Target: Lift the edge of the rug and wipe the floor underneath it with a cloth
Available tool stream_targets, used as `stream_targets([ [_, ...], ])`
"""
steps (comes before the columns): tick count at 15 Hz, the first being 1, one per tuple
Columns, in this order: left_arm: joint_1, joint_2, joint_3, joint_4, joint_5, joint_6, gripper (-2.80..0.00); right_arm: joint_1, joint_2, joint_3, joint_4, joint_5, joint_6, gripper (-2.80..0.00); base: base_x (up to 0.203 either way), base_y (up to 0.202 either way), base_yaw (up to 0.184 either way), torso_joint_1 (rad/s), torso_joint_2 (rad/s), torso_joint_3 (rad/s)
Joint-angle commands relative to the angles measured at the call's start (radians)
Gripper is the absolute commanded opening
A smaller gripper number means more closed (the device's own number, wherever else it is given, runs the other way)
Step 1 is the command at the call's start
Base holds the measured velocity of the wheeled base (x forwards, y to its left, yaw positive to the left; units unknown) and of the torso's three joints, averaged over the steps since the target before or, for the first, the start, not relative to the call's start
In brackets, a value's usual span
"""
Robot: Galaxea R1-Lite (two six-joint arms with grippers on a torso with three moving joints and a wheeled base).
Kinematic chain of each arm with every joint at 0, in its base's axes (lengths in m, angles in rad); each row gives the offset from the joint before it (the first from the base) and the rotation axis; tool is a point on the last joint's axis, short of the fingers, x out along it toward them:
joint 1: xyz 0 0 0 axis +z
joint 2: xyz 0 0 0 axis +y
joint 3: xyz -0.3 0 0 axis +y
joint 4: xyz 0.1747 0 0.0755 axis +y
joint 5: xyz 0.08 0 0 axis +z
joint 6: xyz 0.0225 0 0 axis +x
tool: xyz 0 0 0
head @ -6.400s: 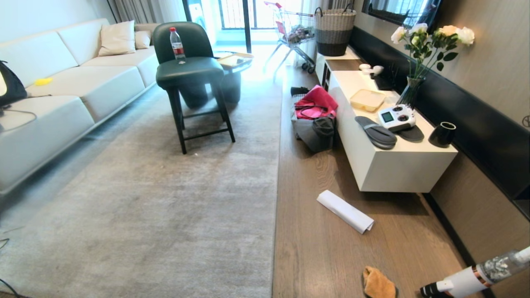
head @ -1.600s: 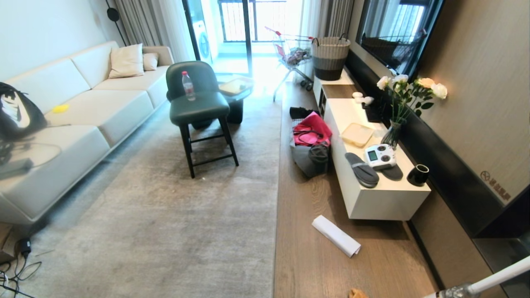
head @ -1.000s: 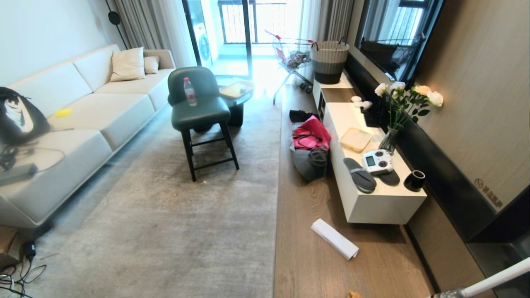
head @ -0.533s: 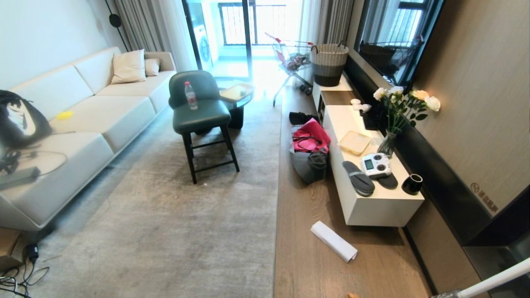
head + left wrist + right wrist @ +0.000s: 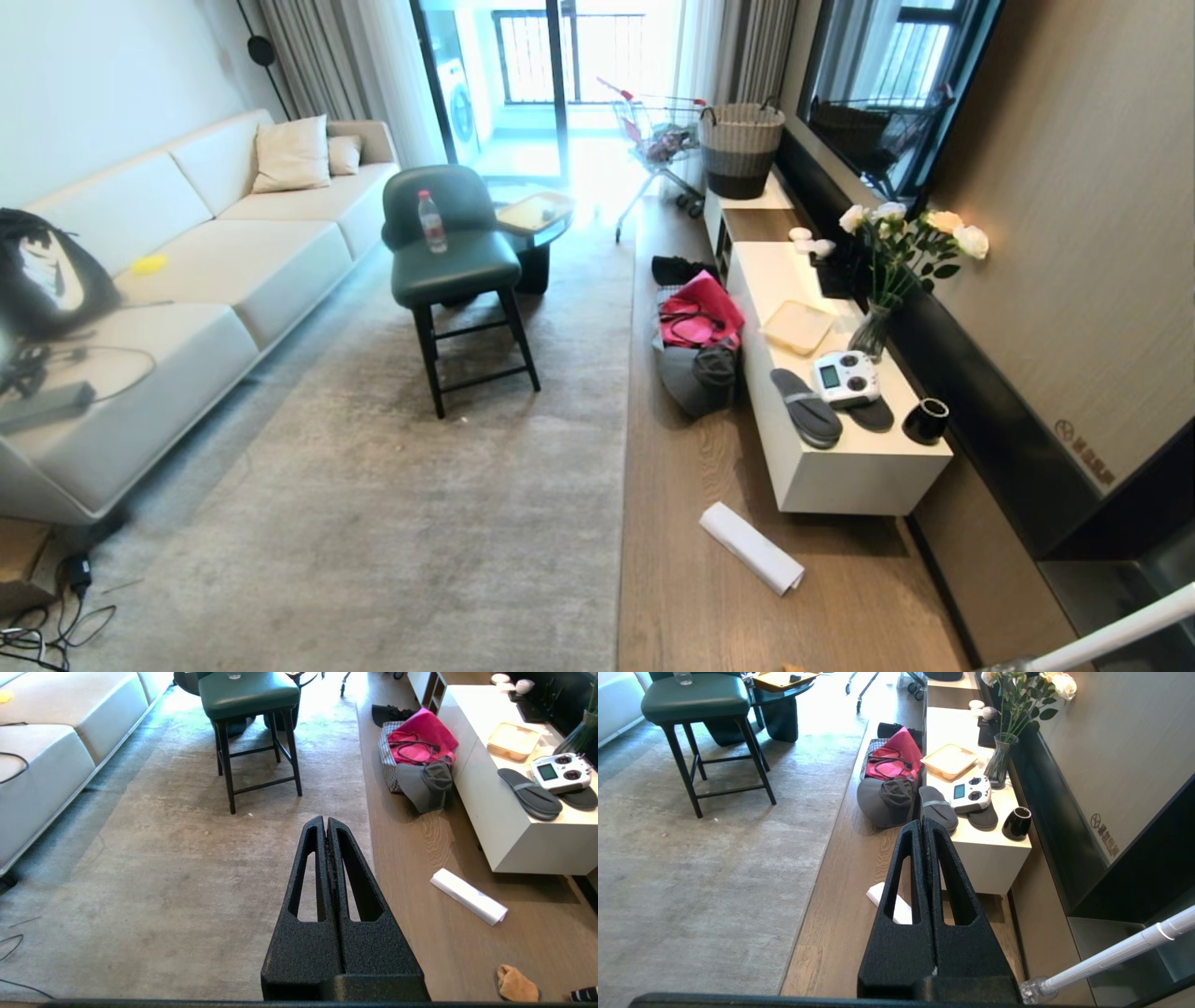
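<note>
Orange cloth point(image 5: 516, 983) has slipped from head view as the camera rose; it lies well right of the pinched-shut, empty left gripper point(image 5: 325, 822)

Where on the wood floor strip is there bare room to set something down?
Free: floor between the rug edge and white cabinet, ahead of the paper roll. Crowded: bags farther along; the cloth lies nearer.

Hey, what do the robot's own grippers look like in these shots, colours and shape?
Both look alike. The left gripper and the right gripper each have two matte black fingers with a rough, grainy texture. Every finger is a long wedge, wide at the base and tapering to a narrow tip, with a long triangular slot cut through it. No cables or markings show on them, and neither arm shows in the head view.
</note>
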Motion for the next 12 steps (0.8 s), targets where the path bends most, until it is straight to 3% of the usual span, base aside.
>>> stream_targets([
  [1, 0.000, 0.001, 0.000, 0.000, 0.000, 0.000, -2.80, 0.000, 0.001, 0.000, 0.000, 0.000, 0.000, -2.80, 0.000, 0.000, 0.000, 0.072, -0.15, -0.080],
  [12, 0.000, 0.001, 0.000, 0.000, 0.000, 0.000, -2.80, 0.000, 0.001, 0.000, -0.002, -0.002, 0.003, -2.80, 0.000, 0.000, 0.000, 0.010, -0.03, -0.013],
])
